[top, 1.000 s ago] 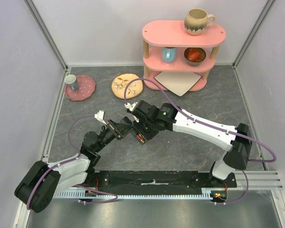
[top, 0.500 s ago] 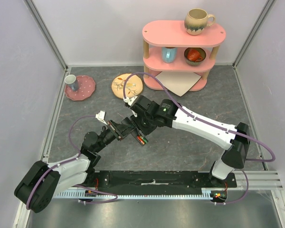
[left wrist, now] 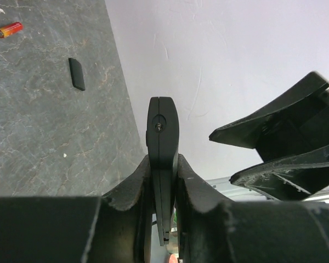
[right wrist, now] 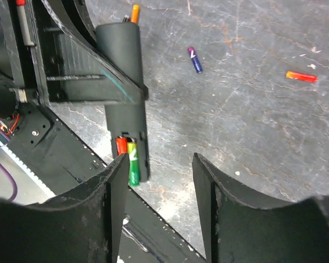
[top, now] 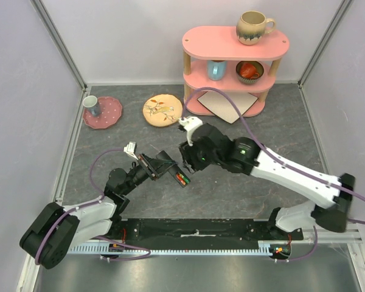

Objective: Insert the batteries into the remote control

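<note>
Notably, right wrist, unlike left wrist, shows batteries (right wrist: pixel 131 162) in remote control (right wrist: pixel 120 60).

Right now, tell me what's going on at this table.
The left gripper is shut on the remote control, its battery bay facing up. A red cell and a green cell sit in the bay. The right gripper hovers over it, open and empty. A purple battery and a red-orange battery lie loose on the table.
</note>
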